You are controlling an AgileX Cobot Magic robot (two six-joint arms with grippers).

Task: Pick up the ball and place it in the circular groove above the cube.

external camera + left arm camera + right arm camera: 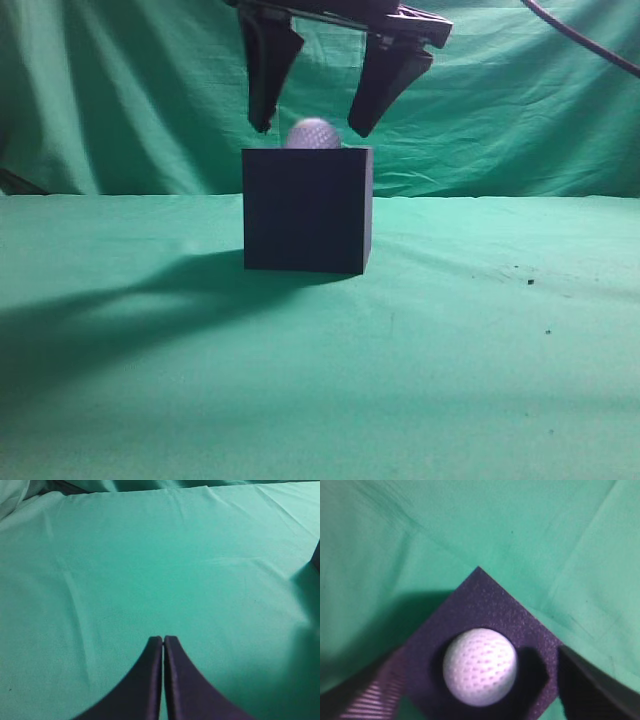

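The dark cube (306,209) stands on the green cloth at the middle. The white dimpled ball (313,134) sits in the round groove on the cube's top; the right wrist view shows the ball (479,666) resting in the groove of the cube (485,605). My right gripper (311,128) hangs just above the cube, open, one finger on each side of the ball without touching it; it also shows in the right wrist view (480,680). My left gripper (163,639) is shut and empty over bare cloth, out of the exterior view.
Green cloth (480,330) covers the table and a green backdrop (520,110) hangs behind. A black cable (590,45) crosses the top right corner. A dark edge (316,555) shows at the right of the left wrist view.
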